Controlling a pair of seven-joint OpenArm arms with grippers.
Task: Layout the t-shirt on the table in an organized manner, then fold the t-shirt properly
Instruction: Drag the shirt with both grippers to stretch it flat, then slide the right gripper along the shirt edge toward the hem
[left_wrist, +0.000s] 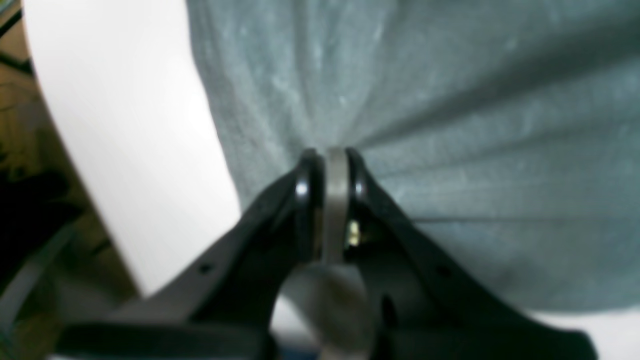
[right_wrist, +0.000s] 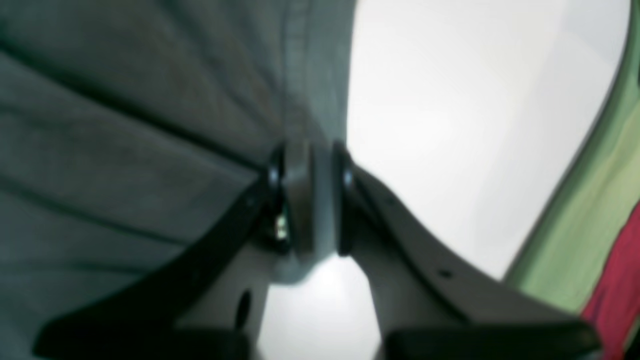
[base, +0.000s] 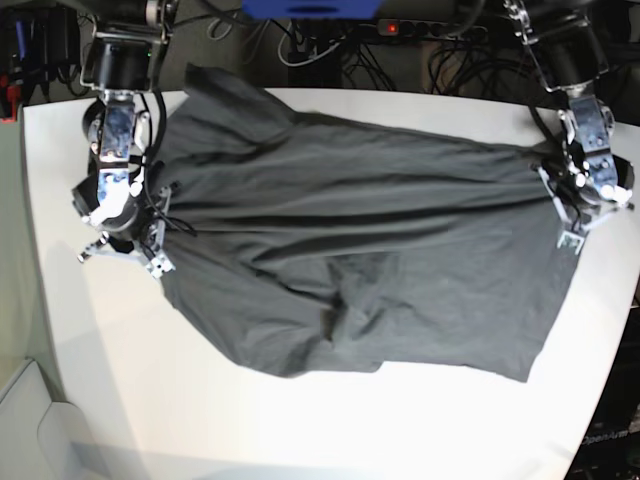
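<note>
Base view shows the white worktop (base: 300, 420) carrying the t-shirt (base: 350, 260) spread across its far half; left fingers (left_wrist: 336, 165) and right fingers (right_wrist: 307, 160) each clamp its cloth, cables (base: 320, 50) behind

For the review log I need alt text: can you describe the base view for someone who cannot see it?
A dark grey t-shirt lies spread and wrinkled across a white table, pinched at opposite edges by two arms. The right gripper holds one edge, the left gripper the other, stretching the cloth between them.
</note>
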